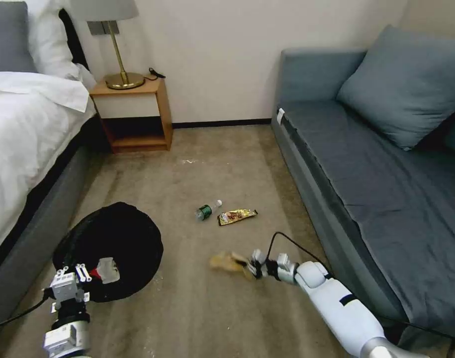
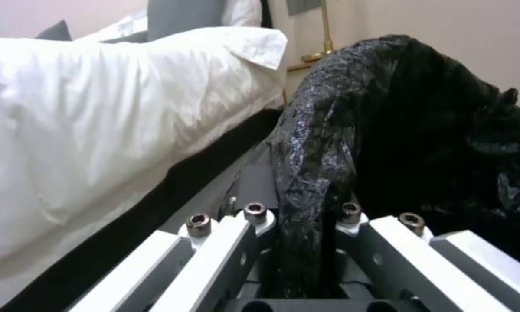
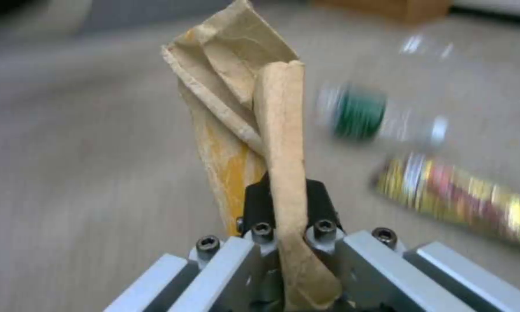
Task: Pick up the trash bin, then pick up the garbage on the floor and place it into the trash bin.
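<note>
The trash bin [image 1: 113, 248], lined with a glossy black bag, hangs at the lower left of the head view. My left gripper [image 1: 74, 275] is shut on its near rim; in the left wrist view the bag-covered rim [image 2: 309, 182] runs between the fingers. A red-and-white wrapper [image 1: 104, 271] lies inside the bin. My right gripper [image 1: 251, 266] is shut on a tan paper piece [image 1: 225, 261], held off the carpet to the right of the bin; up close the paper [image 3: 242, 99] sticks out from the jaws. A green-labelled bottle [image 1: 207, 210] and a yellow snack packet [image 1: 237, 216] lie on the carpet farther ahead.
A bed [image 1: 23, 129] with white sheets runs along the left, close beside the bin. A wooden nightstand [image 1: 135, 114] with a brass lamp stands at the back wall. A blue-grey sofa [image 1: 376, 164] lines the right side. Open carpet lies between them.
</note>
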{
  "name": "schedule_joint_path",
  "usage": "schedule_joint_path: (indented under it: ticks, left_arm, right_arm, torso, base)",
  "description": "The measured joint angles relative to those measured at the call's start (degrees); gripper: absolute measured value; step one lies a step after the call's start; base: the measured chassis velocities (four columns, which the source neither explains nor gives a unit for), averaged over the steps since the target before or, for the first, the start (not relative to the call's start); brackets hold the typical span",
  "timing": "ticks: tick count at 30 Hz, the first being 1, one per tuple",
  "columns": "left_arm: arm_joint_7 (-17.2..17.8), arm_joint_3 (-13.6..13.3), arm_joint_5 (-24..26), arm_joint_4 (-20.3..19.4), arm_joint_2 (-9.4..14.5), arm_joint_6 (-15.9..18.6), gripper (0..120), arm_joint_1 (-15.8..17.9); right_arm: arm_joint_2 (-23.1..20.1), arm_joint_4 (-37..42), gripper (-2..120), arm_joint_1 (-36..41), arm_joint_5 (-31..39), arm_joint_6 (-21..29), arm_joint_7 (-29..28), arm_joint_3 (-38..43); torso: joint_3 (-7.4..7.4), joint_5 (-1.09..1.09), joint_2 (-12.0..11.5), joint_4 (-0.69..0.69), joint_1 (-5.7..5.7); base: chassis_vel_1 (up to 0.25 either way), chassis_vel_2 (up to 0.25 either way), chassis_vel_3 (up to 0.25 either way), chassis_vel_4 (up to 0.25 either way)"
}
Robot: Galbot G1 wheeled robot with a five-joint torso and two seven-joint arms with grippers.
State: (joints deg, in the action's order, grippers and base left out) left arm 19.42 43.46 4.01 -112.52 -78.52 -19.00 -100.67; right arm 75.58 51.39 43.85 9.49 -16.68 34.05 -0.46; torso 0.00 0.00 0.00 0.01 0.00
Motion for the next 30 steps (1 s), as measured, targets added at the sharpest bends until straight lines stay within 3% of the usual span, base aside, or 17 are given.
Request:
schedule_joint_path:
  ticks: [2, 3, 5, 13, 22, 27, 30]
  left_arm:
    - [0.12, 0.00, 0.02, 0.03, 0.02, -0.09, 6, -0.02]
    - [0.12, 0.00, 0.02, 0.03, 0.02, -0.09, 6, -0.02]
    - [0.33, -0.01, 0.16, -0.09, 0.15, -0.09, 6, -0.15]
    - [0.44, -0.14, 0.44, -0.33, 0.29, 0.16, 6, 0.31]
    - [0.66, -0.11, 1.02, -0.04, -0.06, 0.28, 6, 0.70]
    - [0.69, 0.12, 1.33, -0.29, -0.23, 0.31, 6, 0.65]
    - [0.69, -0.06, 1.33, -0.45, -0.74, 0.32, 6, 0.57]
  right_arm:
    - [0.47, 3.90, 0, -0.55, 8.57, 2.01, -4.35, -3.50]
    - [0.47, 3.90, 0, -0.55, 8.57, 2.01, -4.35, -3.50]
    - [0.95, 9.75, 0, -1.53, 18.34, 4.89, -8.92, -7.97]
    - [4.54, 22.40, 0, -3.92, 30.00, 7.99, -18.30, -18.54]
    - [9.88, 23.55, 0, -4.23, 29.56, 8.29, -20.89, -27.72]
    - [10.46, 20.14, 0, -4.63, 24.21, 7.51, -21.50, -30.57]
    - [12.10, 15.49, 0, -6.39, 19.07, 7.10, -26.55, -32.50]
  torso:
    - [0.01, -0.01, 0.00, -0.01, 0.00]
    - [0.01, -0.01, 0.00, -0.01, 0.00]
    - [0.00, -0.02, 0.00, 0.00, 0.00]
    - [0.00, -0.01, -0.01, 0.00, 0.00]
    - [0.00, -0.01, -0.01, 0.01, 0.00]
    - [0.00, -0.01, 0.00, -0.01, 0.00]
    - [0.00, 0.00, -0.01, -0.01, 0.00]
  base:
    - [0.000, 0.000, 0.000, 0.000]
    - [0.000, 0.000, 0.000, 0.000]
    - [0.000, 0.000, 0.000, 0.000]
    - [0.000, 0.000, 0.000, 0.000]
    - [0.000, 0.000, 0.000, 0.000]
    - [0.000, 0.000, 0.000, 0.000]
    - [0.000, 0.000, 0.000, 0.000]
